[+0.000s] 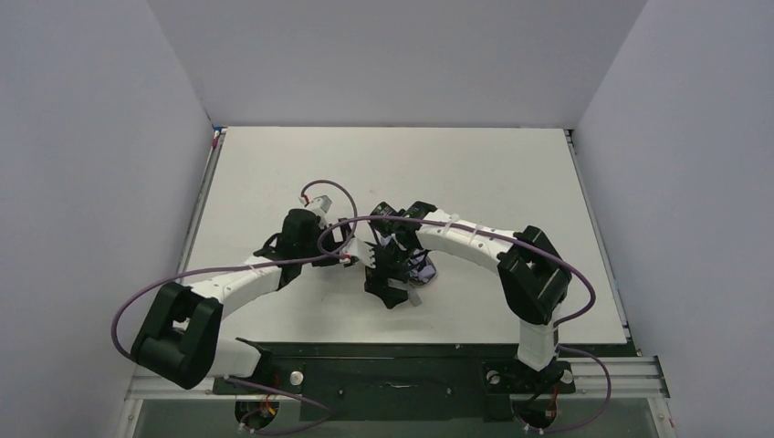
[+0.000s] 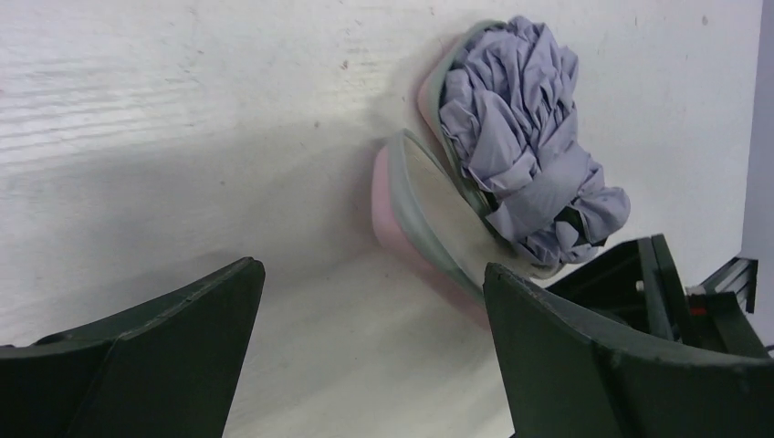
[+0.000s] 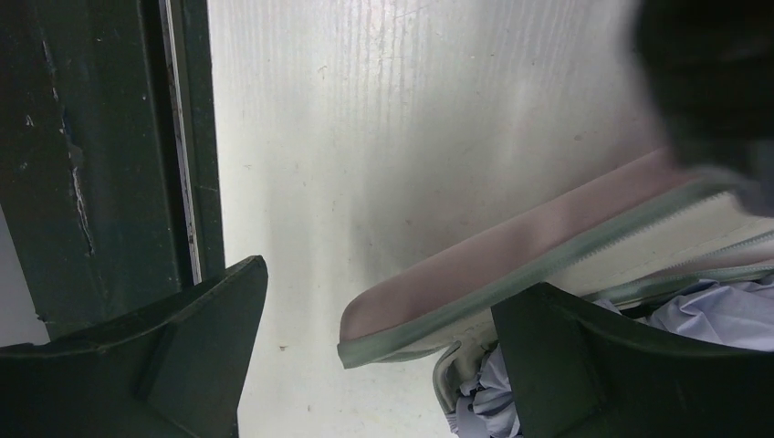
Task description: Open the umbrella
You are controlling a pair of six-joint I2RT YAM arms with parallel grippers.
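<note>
The umbrella [image 2: 525,137] is a folded bundle of crumpled lilac fabric lying in the far half of an open pink capsule case [image 2: 429,219] with a green zipper rim. In the top view the umbrella [image 1: 423,267] shows as a lilac patch between the two arms at mid-table. My left gripper [image 2: 372,267] stands open just short of the case, with bare table between its fingers. My right gripper [image 3: 397,274] is open too. The rounded end of the case lid [image 3: 511,265] reaches between its fingers, and lilac fabric [image 3: 716,315] shows beside the right finger. Shaft and handle are hidden.
In the top view both grippers, left [image 1: 363,257] and right [image 1: 394,290], crowd together over the case. The black base plate [image 3: 100,155] at the table's near edge lies close to the right gripper. White walls enclose the table [image 1: 392,164].
</note>
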